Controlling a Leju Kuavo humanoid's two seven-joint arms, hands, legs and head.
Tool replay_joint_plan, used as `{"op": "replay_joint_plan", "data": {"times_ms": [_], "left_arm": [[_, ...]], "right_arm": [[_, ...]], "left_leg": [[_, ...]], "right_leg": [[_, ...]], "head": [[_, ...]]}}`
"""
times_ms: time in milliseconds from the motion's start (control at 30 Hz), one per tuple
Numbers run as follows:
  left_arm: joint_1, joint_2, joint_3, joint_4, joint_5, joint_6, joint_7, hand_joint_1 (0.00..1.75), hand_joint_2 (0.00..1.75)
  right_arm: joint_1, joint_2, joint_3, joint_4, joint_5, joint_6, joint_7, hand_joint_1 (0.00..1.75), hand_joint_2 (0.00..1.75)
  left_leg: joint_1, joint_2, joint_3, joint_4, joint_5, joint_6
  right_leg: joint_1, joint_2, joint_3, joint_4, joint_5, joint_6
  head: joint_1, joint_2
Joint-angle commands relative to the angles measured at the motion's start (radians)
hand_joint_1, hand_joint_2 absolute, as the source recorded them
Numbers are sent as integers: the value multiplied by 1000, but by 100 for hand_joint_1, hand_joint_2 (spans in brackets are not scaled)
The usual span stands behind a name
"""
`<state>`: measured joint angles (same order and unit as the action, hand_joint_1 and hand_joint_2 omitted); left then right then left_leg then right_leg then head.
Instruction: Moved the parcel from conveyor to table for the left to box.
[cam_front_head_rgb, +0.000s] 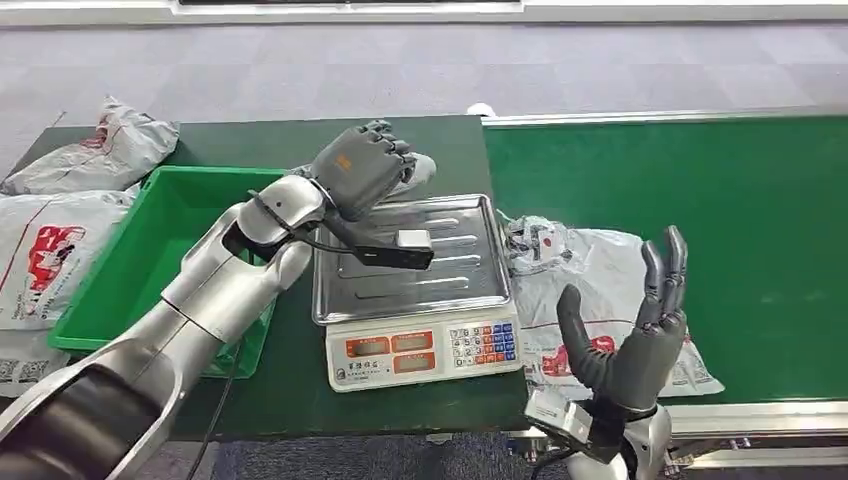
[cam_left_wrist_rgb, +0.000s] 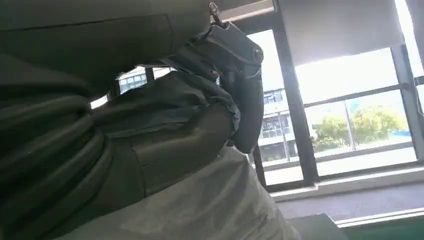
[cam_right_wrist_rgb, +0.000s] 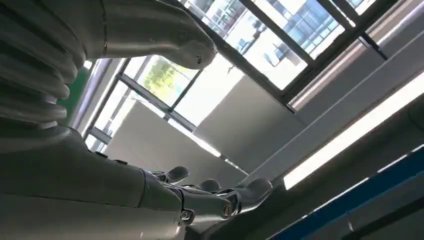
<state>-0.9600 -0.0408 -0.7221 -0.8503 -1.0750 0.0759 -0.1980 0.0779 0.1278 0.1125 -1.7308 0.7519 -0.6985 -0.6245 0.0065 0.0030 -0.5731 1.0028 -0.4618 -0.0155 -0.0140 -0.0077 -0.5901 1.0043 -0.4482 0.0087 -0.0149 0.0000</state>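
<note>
My left hand (cam_front_head_rgb: 362, 167) hovers over the far edge of the scale's steel tray (cam_front_head_rgb: 440, 270) and grips a grey parcel (cam_front_head_rgb: 420, 168), which peeks out beside the fingers. In the left wrist view the dark fingers (cam_left_wrist_rgb: 240, 85) curl over the grey plastic of that parcel (cam_left_wrist_rgb: 215, 200). A second, white parcel with red print (cam_front_head_rgb: 600, 280) lies on the green conveyor (cam_front_head_rgb: 720, 220) next to the scale. Over its near end my right hand (cam_front_head_rgb: 635, 330) stands open, fingers spread and pointing up; the right wrist view shows its fingers (cam_right_wrist_rgb: 215, 197) holding nothing.
A green box (cam_front_head_rgb: 150, 260) sits on the dark green table (cam_front_head_rgb: 290, 390), left of the scale (cam_front_head_rgb: 425, 350). Several bagged parcels (cam_front_head_rgb: 60, 220) lie on the table's left end. The conveyor's metal rail (cam_front_head_rgb: 750, 415) runs along the near right.
</note>
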Motion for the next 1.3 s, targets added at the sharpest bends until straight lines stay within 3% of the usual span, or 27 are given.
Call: {"op": "replay_joint_plan", "data": {"times_ms": [33,333,433,600,733,967,1300], "left_arm": [[-60,73,9,-58,-14,56,43,175,175],[-65,76,14,-56,-13,53,43,175,175],[-84,83,83,-45,-4,91,68,175,175],[-129,188,198,-16,-43,142,82,175,175],[-136,220,354,87,-27,166,29,175,175],[-150,337,492,190,-43,249,47,175,175],[-87,407,610,123,-55,253,-6,175,175]], "right_arm": [[21,39,-58,-40,19,0,5,0,175],[23,39,-58,-41,19,0,5,0,175],[33,47,-67,-49,20,0,-9,0,175],[53,62,-69,-65,36,0,-10,0,175],[104,50,-59,-92,76,0,31,0,175],[125,56,-54,-101,96,0,30,0,175],[114,65,-44,-107,89,0,22,0,175]], "left_leg": [[1,0,-2,1,0,0],[0,0,-1,0,1,0],[1,1,-1,0,1,0],[1,3,-2,1,1,-1],[1,5,-1,1,0,-1],[2,10,1,-1,0,-2],[3,6,0,-1,1,-2]], "right_leg": [[1,1,-2,0,0,-1],[1,1,-1,0,0,-1],[2,2,-1,-1,1,-1],[2,4,-3,1,1,-1],[1,5,-3,2,1,-1],[3,11,-4,1,1,-3],[4,8,-3,0,1,-3]], "head": [[0,0],[0,0],[0,0],[0,0],[0,0],[0,0],[0,0]]}}
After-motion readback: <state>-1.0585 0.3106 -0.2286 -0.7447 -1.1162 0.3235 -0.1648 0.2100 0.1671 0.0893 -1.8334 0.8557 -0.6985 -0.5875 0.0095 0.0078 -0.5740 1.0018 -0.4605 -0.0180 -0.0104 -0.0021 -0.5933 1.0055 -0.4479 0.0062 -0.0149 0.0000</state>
